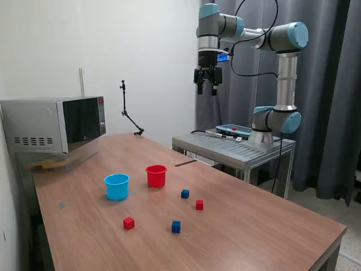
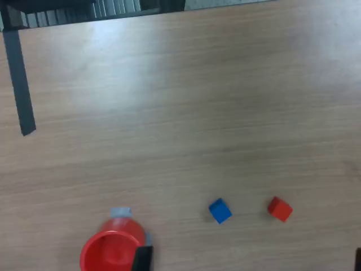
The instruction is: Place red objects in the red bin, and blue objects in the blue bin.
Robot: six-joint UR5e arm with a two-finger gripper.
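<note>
Hanging high above the far edge of the brown wooden table (image 1: 254,226), the two-finger gripper (image 1: 207,88) carries nothing, and its jaws are spread wide. All four small cubes lie loose on the wood: two red (image 1: 129,223) (image 1: 199,205) and two dark blue (image 1: 176,226) (image 1: 185,193), near the round red plastic cup (image 1: 156,175) and the light blue plastic cup (image 1: 117,186) beside it. Sorting looks unstarted, so the next move calls for descending over one cube and grasping it.

Open tabletop (image 1: 254,226) around 4 cubes
</note>
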